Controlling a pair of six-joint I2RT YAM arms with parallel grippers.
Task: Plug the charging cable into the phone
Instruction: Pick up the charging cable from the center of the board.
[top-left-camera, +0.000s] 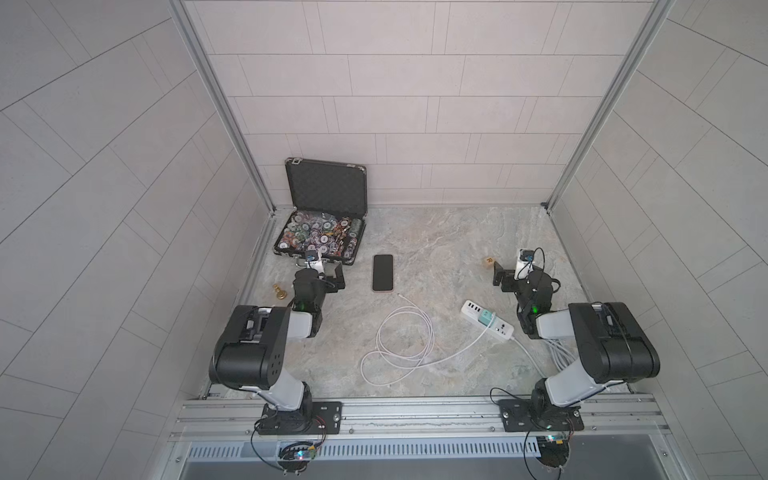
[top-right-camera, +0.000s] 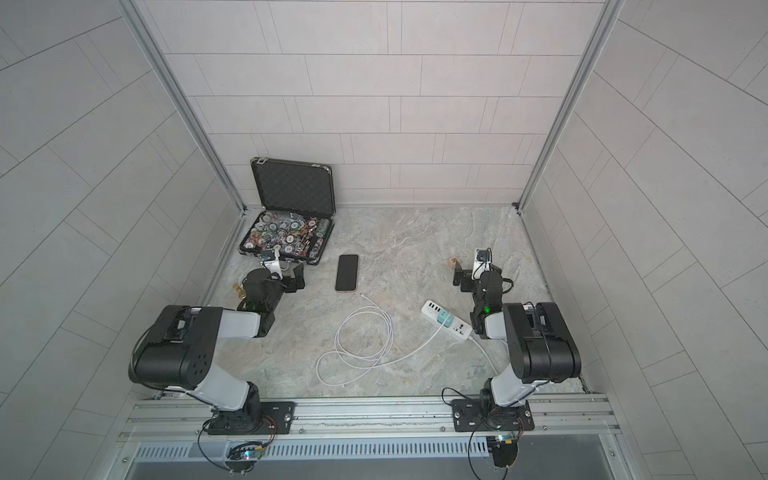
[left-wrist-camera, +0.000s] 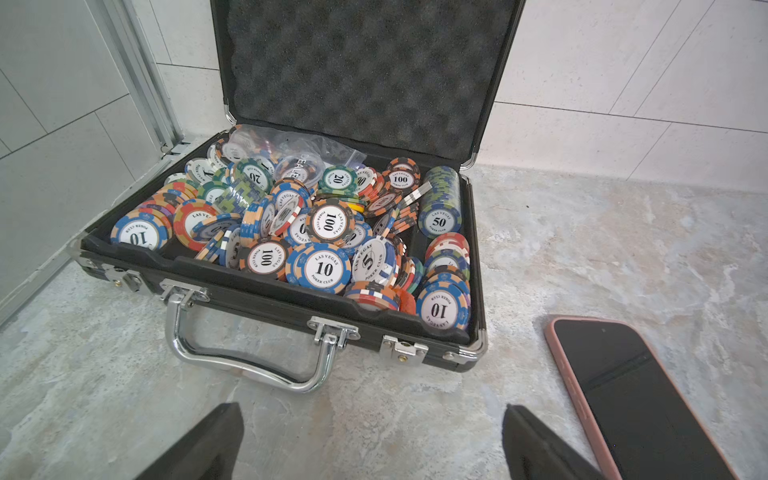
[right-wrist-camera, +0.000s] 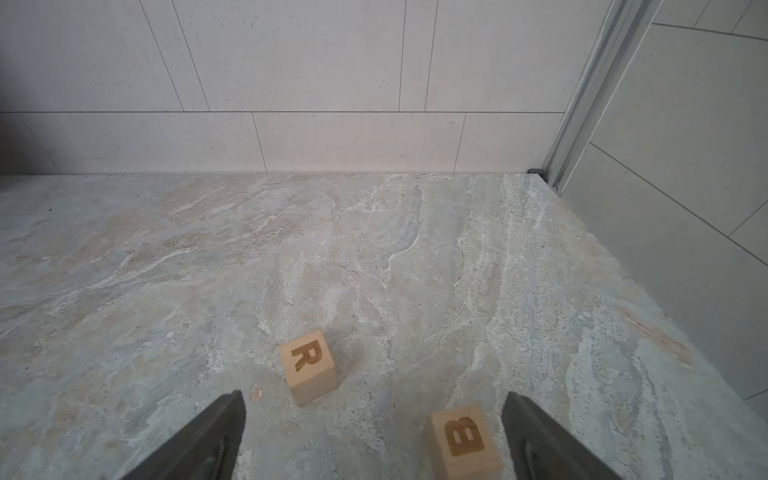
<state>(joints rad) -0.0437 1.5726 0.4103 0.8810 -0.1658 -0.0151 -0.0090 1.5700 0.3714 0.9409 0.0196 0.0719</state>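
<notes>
The phone (top-left-camera: 382, 273) (top-right-camera: 347, 273) lies flat and screen-up in the middle of the stone table, a black slab with a pinkish rim; its edge shows in the left wrist view (left-wrist-camera: 636, 399). The charging cable (top-left-camera: 405, 336) (top-right-camera: 365, 332) lies in loose white loops nearer the front. Its plug tip (top-left-camera: 400, 295) (top-right-camera: 363, 295) rests just short of the phone's near end. Its teal adapter (top-left-camera: 484, 320) (top-right-camera: 445, 319) sits in the power strip. My left gripper (top-left-camera: 328, 275) (left-wrist-camera: 371, 411) stands open left of the phone, holding nothing. My right gripper (top-left-camera: 508, 276) (right-wrist-camera: 374, 397) is open at the far right, empty.
An open black case (top-left-camera: 291, 249) (left-wrist-camera: 291, 299) full of poker chips stands at the back left, just beyond my left gripper. A gold chess piece (top-left-camera: 279, 292) lies by the left arm. The white power strip (top-left-camera: 471, 308) lies at the right. Wooden blocks R (right-wrist-camera: 308, 365) and B (right-wrist-camera: 461, 440) sit by my right gripper.
</notes>
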